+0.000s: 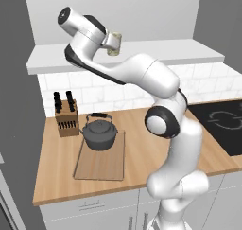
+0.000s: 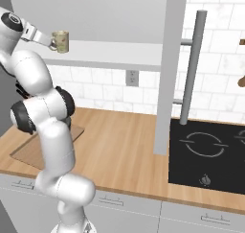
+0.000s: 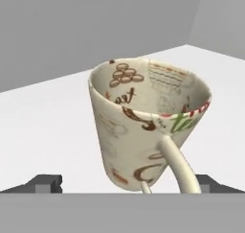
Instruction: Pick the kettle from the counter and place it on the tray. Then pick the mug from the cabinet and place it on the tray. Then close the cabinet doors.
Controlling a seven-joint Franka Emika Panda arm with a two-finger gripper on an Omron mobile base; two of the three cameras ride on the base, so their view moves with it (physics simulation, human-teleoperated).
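Wooden counter (image 1: pixel 142 148) runs under white tiles, with a black hob (image 1: pixel 224 122) set into it at the right. On the counter lies the tray (image 1: pixel 99 165), and the kettle (image 1: pixel 99 133) is seated on the tray's far end, handle arched upward. A knife block (image 1: pixel 66 118) stands just beside the tray's far left corner, against the tiles. Above, the cabinet (image 1: pixel 142 54) is seen open, its white shelf floor exposed; one door (image 2: pixel 165 69) is swung out edge-on in the right base view, bar handle (image 2: pixel 191 69) alongside. The mug (image 2: pixel 61 41) stands upright on the shelf floor near its front edge. The arm is raised to shelf height and the gripper (image 3: pixel 127 183) is spread wide, one fingertip (image 3: pixel 45 183) seen on either side of the mug, handle facing the camera. No contact between fingers and mug can be made out.
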